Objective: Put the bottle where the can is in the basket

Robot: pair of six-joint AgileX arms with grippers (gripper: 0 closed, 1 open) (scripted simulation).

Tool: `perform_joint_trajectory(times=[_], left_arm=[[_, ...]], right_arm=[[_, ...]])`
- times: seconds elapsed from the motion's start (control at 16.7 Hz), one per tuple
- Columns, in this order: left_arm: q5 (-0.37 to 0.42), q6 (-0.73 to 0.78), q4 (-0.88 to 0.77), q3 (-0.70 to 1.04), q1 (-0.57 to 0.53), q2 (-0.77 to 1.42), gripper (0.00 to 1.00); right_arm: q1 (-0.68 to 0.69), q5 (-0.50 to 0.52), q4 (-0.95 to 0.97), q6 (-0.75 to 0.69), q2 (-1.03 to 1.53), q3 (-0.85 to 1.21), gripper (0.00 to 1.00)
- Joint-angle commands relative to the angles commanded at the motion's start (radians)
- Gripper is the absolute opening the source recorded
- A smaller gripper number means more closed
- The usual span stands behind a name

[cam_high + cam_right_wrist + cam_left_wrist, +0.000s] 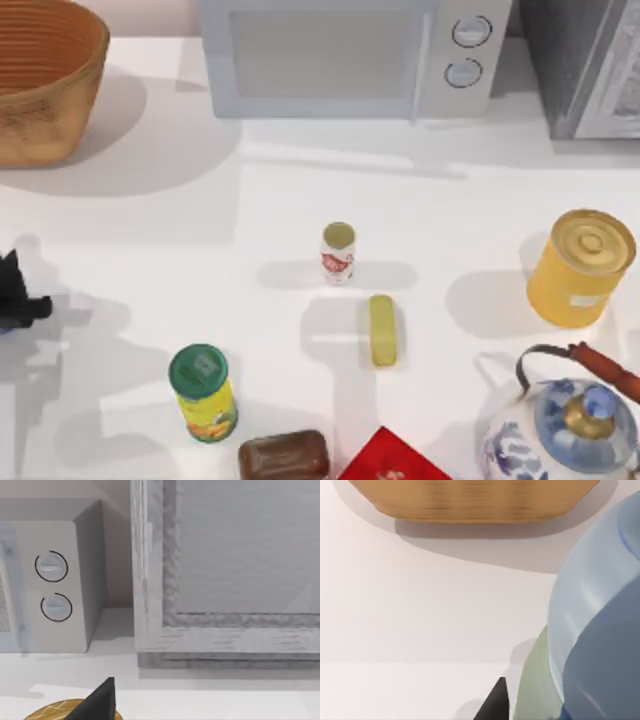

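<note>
Now my left jaws [20, 300] grip the bottle [600, 630]; I should carry it high over the basket [40, 85] rim, to where the can [338, 252] is.

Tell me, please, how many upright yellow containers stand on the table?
2: the green-lidded container near the front left, and the larger yellow tin at the right, behind the teapot. None seems hidden.

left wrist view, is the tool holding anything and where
The left tool, at the table's left edge, appears to hold the blue bottle, which looms right against the camera. Which part is gripped cannot be told.
</note>
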Motion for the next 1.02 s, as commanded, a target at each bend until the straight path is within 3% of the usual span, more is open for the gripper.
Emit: perform_joint_trajectory(times=[0.12, 0.72, 1.02], left_arm=[[0.000, 0.000, 0.000, 0.000, 0.000, 0.000, 0.00], [-0.001, 0.000, -0.012, 0.006, 0.002, -0.002, 0.00], [-0.013, -0.005, -0.221, 0.138, 0.068, -0.035, 0.00]], right_arm=[[0.000, 0.000, 0.000, 0.000, 0.000, 0.000, 1.00], [0.000, 0.000, 0.000, 0.000, 0.000, 0.000, 1.00], [0.000, 0.000, 0.000, 0.000, 0.000, 0.000, 1.00]])
